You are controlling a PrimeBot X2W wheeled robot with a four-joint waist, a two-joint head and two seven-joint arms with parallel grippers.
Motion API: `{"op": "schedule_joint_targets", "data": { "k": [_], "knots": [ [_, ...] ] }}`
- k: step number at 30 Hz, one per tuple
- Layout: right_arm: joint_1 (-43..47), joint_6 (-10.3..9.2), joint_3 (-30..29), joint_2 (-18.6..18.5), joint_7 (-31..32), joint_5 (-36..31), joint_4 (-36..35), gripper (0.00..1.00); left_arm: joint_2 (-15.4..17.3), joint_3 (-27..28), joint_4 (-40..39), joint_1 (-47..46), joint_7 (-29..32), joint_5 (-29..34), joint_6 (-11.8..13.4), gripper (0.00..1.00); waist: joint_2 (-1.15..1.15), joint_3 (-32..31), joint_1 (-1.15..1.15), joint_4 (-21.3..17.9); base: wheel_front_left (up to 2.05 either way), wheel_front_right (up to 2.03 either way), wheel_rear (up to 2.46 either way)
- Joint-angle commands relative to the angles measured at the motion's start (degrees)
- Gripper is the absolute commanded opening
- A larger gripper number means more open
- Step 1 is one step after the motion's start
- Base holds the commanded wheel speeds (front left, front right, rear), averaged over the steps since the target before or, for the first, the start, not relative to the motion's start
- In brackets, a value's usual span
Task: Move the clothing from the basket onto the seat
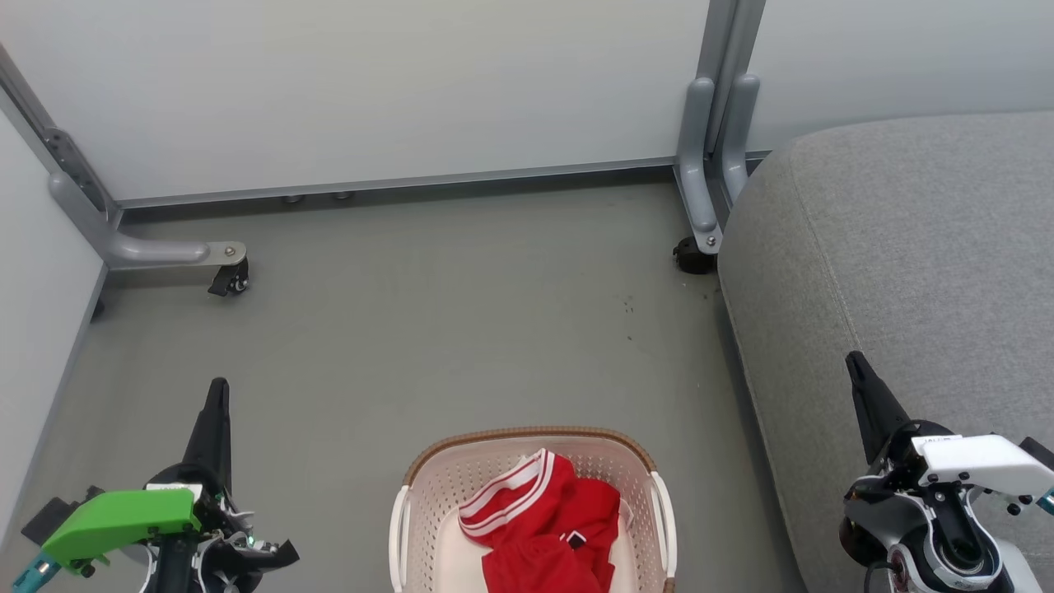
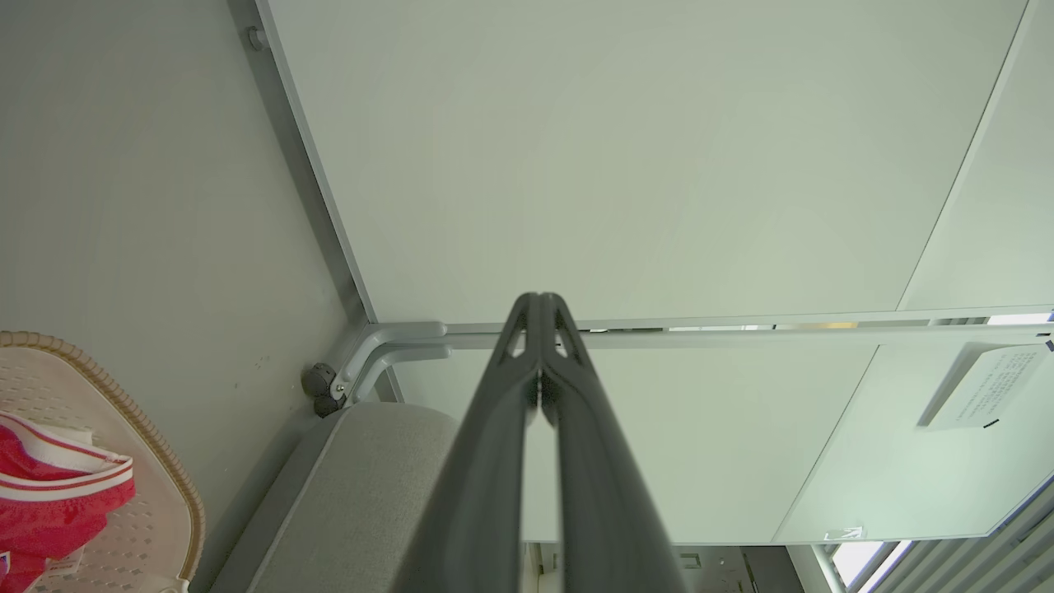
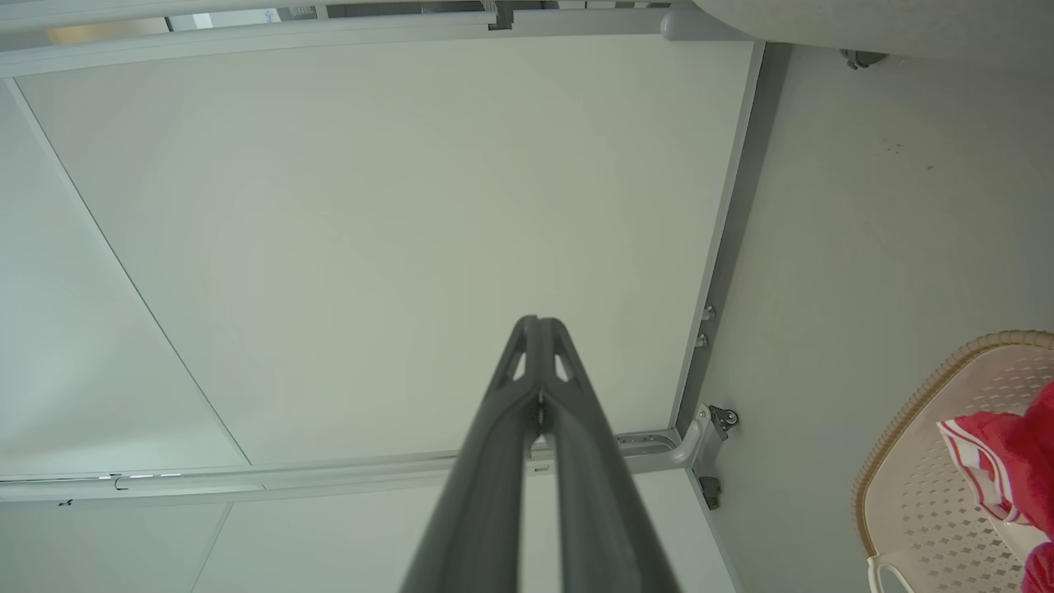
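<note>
Well clear of both closed jaws, clothing (image 1: 547, 531) lies in basket (image 1: 527, 431).

Left tool (image 2: 539, 301), tips apparently together; clothing (image 2: 49, 502) in basket (image 2: 140, 527)

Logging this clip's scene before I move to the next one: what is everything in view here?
Basket: one, cream with brown rim, on the floor, bottom centre.
Clothing: red pile with white-striped trim, count unclear, inside the basket.
Seat: one, grey, right of the basket.
Floor: grey, under the basket.
Wall panels: pale, grey-framed, behind and at left.
Wheels: several, black, at the frame feet.
Left gripper: dark fingers, shut, lower left.
Right gripper: dark fingers, shut, lower right.
</note>
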Motion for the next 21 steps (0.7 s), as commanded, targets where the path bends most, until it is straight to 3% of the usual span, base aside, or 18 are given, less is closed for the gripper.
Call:
{"op": "schedule_joint_targets", "data": {
  "k": [1, 2, 3, 14, 21],
  "knots": [
    [0.0, 0.0, 0.0, 0.0, 0.0, 0.0, 0.02, 1.0, 0.0, 0.0, 0.02, 0.0, 0.0, 0.0, 0.0, 1.0, 0.0, 0.0, 0.0, 0.0, 0.0, 0.0, 0.0],
    [0.1, 0.0, 0.01, 0.07, -0.03, -0.02, 0.23, 0.0, -0.04, -0.05, 0.28, 0.08, -0.06, 0.01, 0.01, 0.0, 0.0, 0.0, 0.0, 0.0, 0.0, 0.0, 0.0],
    [0.37, -0.01, 0.03, 0.22, -0.03, -0.01, 0.68, 1.0, -0.13, -0.09, 0.82, 0.38, -0.08, 0.0, 0.04, 1.0, 0.0, 0.0, 0.0, 0.0, 0.0, 0.0, 0.0],
    [0.22, -0.02, 2.32, -0.15, -3.04, -2.64, -0.46, 1.0, -0.08, -3.12, -0.57, -0.38, -2.97, 0.74, 0.05, 1.0, 0.0, 0.13, 0.0, -0.01, 0.0, 0.0, 0.0],
    [-0.24, -0.01, 2.93, -0.64, -4.85, -10.34, -1.7, 1.0, 0.81, -4.51, -2.69, -0.83, -4.89, 6.01, 0.03, 1.0, 0.0, 0.21, 0.0, -0.03, 0.0, 0.0, 0.0]
  ]
}}
